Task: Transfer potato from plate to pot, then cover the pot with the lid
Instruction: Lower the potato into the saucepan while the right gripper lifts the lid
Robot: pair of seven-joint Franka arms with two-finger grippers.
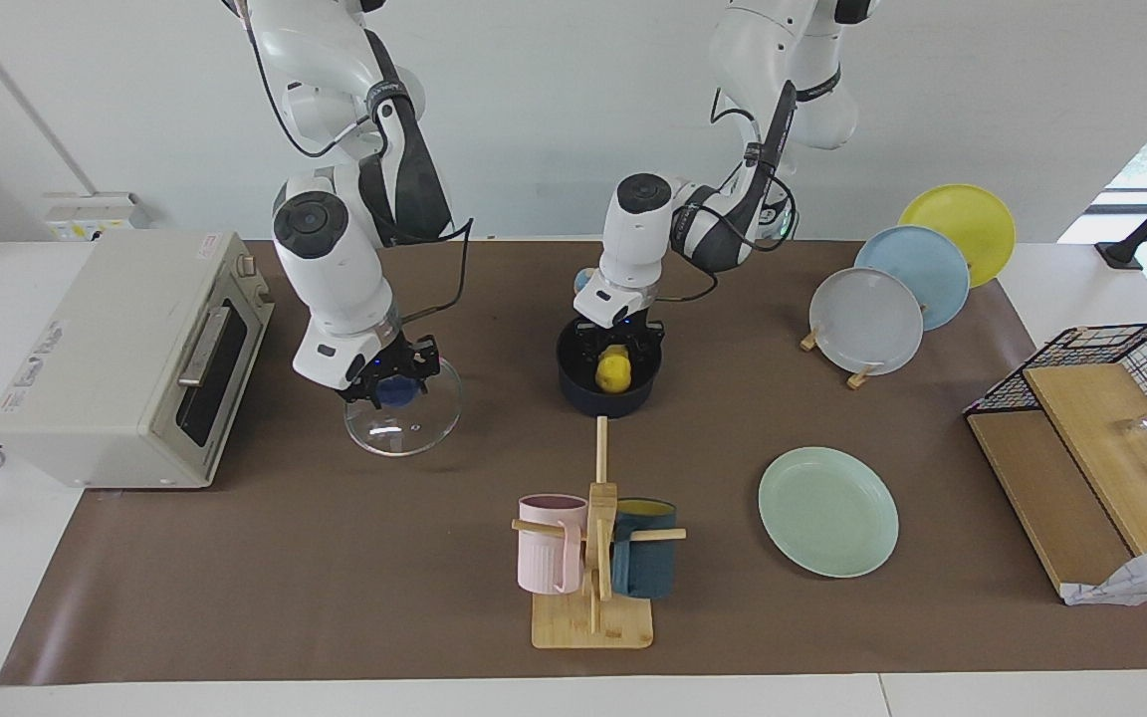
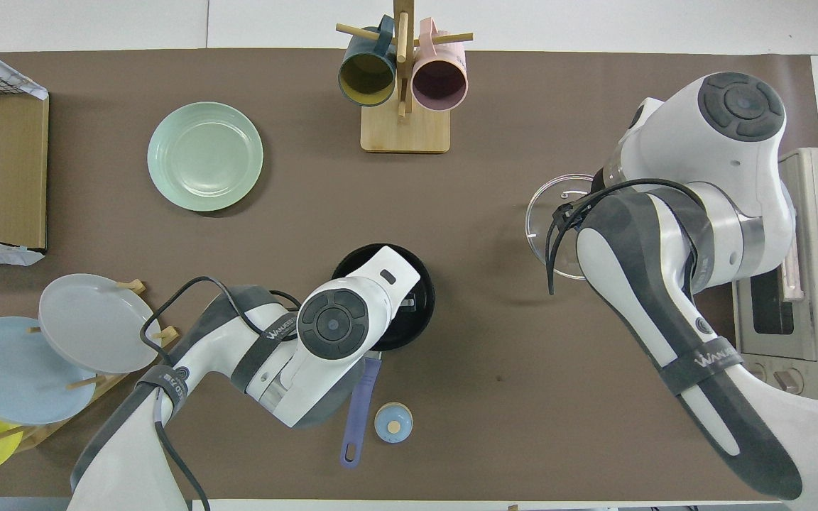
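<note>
**Ana:** Brown matting covers the table, with a toaster oven at the right arm's end and a mug tree in the middle. Where is the potato?

**Ben:** Inside the navy pot, under the left gripper. Whether those fingers are parted or closed on it, I cannot tell. The mint plate lies bare, toward the left arm's end.

**Ana:** And the lid?

**Ben:** The right gripper is clamped on its blue knob and carries it off the mat, between oven and pot.

**Ana:** So how should covering go?

**Ben:** I'd get the left gripper clear of the pot first. Then bring the lid across level, centre the knob over the pot's mouth, lower until the rim seats all round, and only then let go. A tilted lid could catch the pot's edge.
</note>
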